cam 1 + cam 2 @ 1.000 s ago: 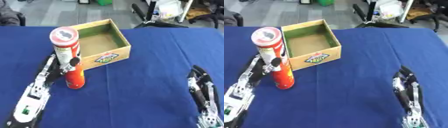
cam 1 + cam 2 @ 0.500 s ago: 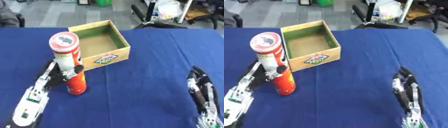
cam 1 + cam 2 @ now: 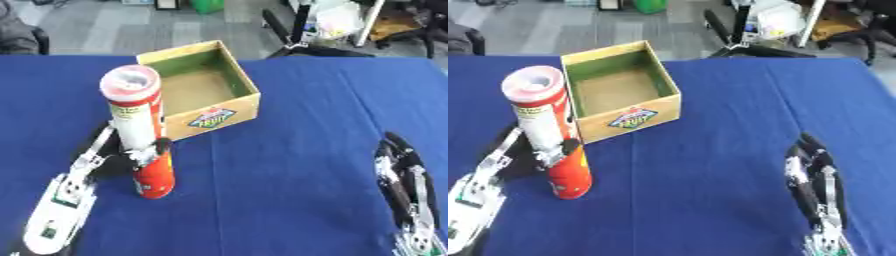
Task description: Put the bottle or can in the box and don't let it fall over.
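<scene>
Nearest the camera, the right hand [image 3: 404,192] hovers idle by the lower right corner over the blue cloth-covered table [image 3: 315,125], its fingers straight and relaxed, grasping nothing. Opposite it, the left hand [image 3: 112,156] comes in from the lower left with its fingers curled round the tall red and white cylindrical can [image 3: 140,131], gripping it about mid-height. The can stands close to upright, with a slight lean, its red base low against the cloth; whether the base touches the table or hangs just clear of it cannot be told.

Just beyond the left hand, and a little toward the right hand's side, sits the open wooden box with a green inner lining and a printed label on its front wall [image 3: 214,117]. It holds nothing visible.

The step in hand looks like the grasp before the carry toward the box. The next move would call for raising the can's base above the near wall, bringing it over the opening, and lowering it upright before letting go.
</scene>
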Robot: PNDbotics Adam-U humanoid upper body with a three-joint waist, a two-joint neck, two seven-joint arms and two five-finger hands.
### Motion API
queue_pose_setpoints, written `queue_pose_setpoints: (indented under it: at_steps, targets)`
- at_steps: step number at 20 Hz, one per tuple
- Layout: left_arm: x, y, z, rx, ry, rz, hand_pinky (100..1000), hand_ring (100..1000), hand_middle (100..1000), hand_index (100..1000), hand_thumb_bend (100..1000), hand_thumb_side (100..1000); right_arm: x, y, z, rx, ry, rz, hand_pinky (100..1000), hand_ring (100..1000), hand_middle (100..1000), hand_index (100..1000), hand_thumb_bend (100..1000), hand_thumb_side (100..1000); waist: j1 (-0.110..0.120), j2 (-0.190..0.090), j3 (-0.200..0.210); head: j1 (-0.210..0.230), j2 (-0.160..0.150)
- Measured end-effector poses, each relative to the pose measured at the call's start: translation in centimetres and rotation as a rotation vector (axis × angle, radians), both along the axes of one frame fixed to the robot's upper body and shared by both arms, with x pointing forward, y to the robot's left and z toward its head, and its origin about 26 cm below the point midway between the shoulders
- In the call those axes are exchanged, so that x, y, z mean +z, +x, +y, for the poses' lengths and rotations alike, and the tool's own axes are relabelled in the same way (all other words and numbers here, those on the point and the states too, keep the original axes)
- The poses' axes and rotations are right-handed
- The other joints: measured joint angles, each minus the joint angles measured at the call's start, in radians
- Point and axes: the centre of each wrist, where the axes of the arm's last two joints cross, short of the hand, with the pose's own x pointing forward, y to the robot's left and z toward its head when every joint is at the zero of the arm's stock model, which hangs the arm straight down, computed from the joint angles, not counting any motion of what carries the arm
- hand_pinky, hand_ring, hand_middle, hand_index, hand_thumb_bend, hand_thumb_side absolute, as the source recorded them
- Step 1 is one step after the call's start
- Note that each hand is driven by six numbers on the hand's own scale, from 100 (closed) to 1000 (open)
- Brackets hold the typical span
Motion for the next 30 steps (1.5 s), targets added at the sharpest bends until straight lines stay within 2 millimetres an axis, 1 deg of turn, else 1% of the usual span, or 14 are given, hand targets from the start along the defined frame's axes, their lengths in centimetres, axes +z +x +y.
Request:
queue_pose_setpoints:
  at_steps: [1, 2, 4, 6, 8, 11, 17, 19, 22, 24, 26, 30]
  targets:
    - [0.0, 0.0, 0.0, 0.001, -0.001, -0.002, 417, 515, 451, 747, 100, 134, 0.0, 0.0, 0.0, 0.0, 0.0, 0.0, 831, 903, 880, 866, 100, 569, 0.0, 0.0, 0.0, 0.0, 0.0]
    - [0.0, 0.0, 0.0, 0.002, -0.002, -0.006, 382, 486, 419, 722, 100, 171, 0.0, 0.0, 0.0, 0.0, 0.0, 0.0, 831, 903, 880, 866, 100, 569, 0.0, 0.0, 0.0, 0.0, 0.0]
    - [0.0, 0.0, 0.0, 0.01, -0.007, -0.01, 345, 461, 391, 700, 100, 193, 0.0, 0.0, 0.0, 0.0, 0.0, 0.0, 831, 903, 880, 866, 100, 571, 0.0, 0.0, -0.001, 0.0, 0.0]
    - [0.1, 0.0, -0.1, 0.019, -0.012, -0.014, 327, 452, 381, 689, 100, 204, 0.0, 0.0, 0.0, 0.0, 0.0, 0.0, 831, 903, 880, 866, 100, 576, 0.0, 0.0, -0.002, 0.0, 0.0]
    - [0.6, 0.2, -0.2, 0.027, -0.016, -0.028, 321, 450, 379, 682, 100, 204, 0.0, 0.0, 0.0, -0.001, 0.0, 0.001, 832, 903, 880, 866, 100, 577, 0.0, 0.0, -0.003, 0.0, 0.0]
    - [2.7, 0.8, 0.0, 0.033, -0.014, -0.084, 314, 447, 376, 676, 100, 209, 0.0, 0.0, 0.0, -0.001, 0.0, 0.001, 831, 903, 880, 866, 100, 579, 0.001, 0.0, -0.004, 0.0, 0.0]
    - [8.8, 2.4, 0.3, 0.063, -0.031, -0.218, 293, 431, 361, 672, 100, 237, -0.1, 0.0, 0.1, 0.006, 0.0, 0.004, 832, 904, 880, 866, 100, 583, 0.004, 0.0, -0.021, 0.003, 0.0]
    - [10.5, 3.2, 0.5, 0.089, -0.052, -0.241, 276, 417, 348, 663, 100, 251, -0.1, 0.0, 0.2, 0.01, -0.001, 0.007, 832, 903, 880, 867, 100, 587, 0.003, 0.0, -0.031, 0.006, 0.0]
    - [12.2, 4.6, 0.9, 0.141, -0.091, -0.242, 276, 414, 345, 666, 100, 254, -0.1, 0.0, 0.5, 0.026, 0.001, 0.009, 832, 904, 880, 867, 100, 592, 0.003, 0.0, -0.049, 0.014, -0.001]
    - [13.2, 5.7, 0.9, 0.168, -0.12, -0.242, 276, 414, 345, 666, 100, 255, -0.1, 0.2, 0.8, 0.04, 0.003, 0.008, 832, 904, 880, 867, 100, 593, 0.003, 0.0, -0.062, 0.02, -0.004]
    - [14.1, 6.7, 0.5, 0.187, -0.151, -0.245, 284, 420, 351, 668, 100, 227, 0.0, 0.3, 1.2, 0.056, 0.005, 0.007, 832, 904, 880, 867, 100, 596, 0.001, 0.002, -0.074, 0.026, -0.01]
    - [15.8, 8.8, -0.6, 0.229, -0.18, -0.256, 286, 425, 354, 668, 100, 217, 0.3, 0.6, 1.9, 0.089, 0.012, -0.001, 833, 904, 880, 867, 100, 602, -0.002, 0.016, -0.095, 0.033, -0.019]
